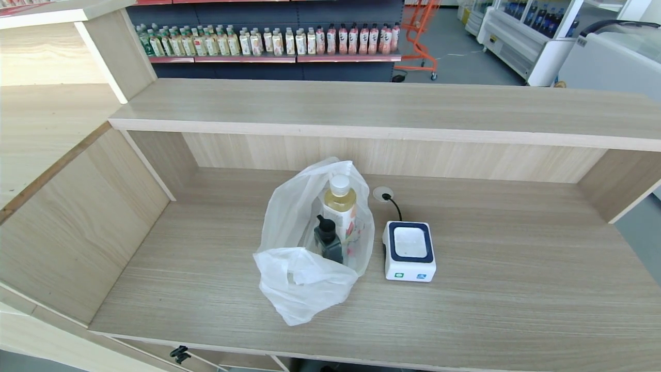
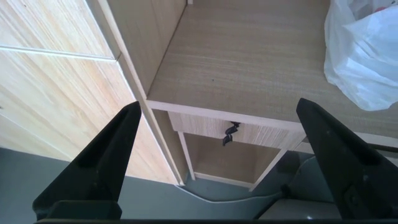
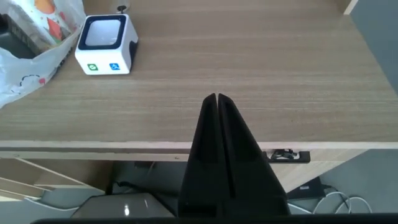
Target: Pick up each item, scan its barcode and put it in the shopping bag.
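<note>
The wooden desk is carrying everything. The white shopping bag is standing open near the middle of the desk, and it is already holding two items. The left gripper is hanging released, with the jaws wide apart, at the near left corner of the desk. The right gripper is hovering clenched on nothing over the front edge of the desk. A tall drink bottle with a white cap is standing upright inside the bag. The white scanner is sitting just beside the bag, on the robot's right. A small dark pump bottle is standing in the bag, just in front of the drink bottle.
</note>
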### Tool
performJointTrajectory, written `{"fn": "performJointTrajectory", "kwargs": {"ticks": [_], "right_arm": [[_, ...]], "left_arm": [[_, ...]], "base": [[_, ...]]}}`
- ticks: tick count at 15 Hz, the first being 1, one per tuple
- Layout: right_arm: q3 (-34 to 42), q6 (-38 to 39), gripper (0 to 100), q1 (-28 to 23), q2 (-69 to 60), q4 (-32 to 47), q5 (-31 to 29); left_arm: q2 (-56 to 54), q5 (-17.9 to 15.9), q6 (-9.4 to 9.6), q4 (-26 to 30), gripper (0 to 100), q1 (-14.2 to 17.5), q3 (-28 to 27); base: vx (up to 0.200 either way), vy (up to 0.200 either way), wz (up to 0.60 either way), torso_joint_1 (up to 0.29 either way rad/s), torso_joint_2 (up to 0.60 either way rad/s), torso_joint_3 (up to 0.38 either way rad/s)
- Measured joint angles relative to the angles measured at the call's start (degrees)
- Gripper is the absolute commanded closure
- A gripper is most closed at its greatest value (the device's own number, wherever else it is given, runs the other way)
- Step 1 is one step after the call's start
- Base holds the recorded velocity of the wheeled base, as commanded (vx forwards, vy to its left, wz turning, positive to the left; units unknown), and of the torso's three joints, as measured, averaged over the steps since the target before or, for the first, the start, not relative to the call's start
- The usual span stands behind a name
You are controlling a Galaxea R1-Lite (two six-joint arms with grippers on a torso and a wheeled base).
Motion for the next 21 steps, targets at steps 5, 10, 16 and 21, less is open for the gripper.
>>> {"fn": "performJointTrajectory", "kwargs": {"ticks": [5, 10, 16, 21], "right_arm": [[0.05, -0.02, 100, 0.06, 0.02, 0.02, -0.05], [0.05, 0.00, 100, 0.09, 0.07, 0.02, -0.07], [0.05, -0.02, 100, -0.07, 0.09, -0.02, 0.02], [0.05, -0.06, 100, 0.06, 0.11, 0.02, -0.02]], "left_arm": [[-0.07, 0.02, -0.43, -0.02, 0, 0.01, 0.00], [-0.07, 0.05, -0.27, 0.00, 0, 0.11, 0.00], [-0.07, 0.05, -0.32, 0.00, 0, -0.05, 0.00], [-0.07, 0.07, -0.32, 0.00, 0, 0.06, 0.00]], "base": [[0.000, -0.080, 0.00, 0.001, 0.00, 0.003], [0.080, 0.000, 0.00, 0.001, 0.00, 0.000], [0.000, 0.000, 0.00, 0.000, 0.00, 0.000], [0.000, 0.000, 0.00, 0.000, 0.00, 0.000]]}}
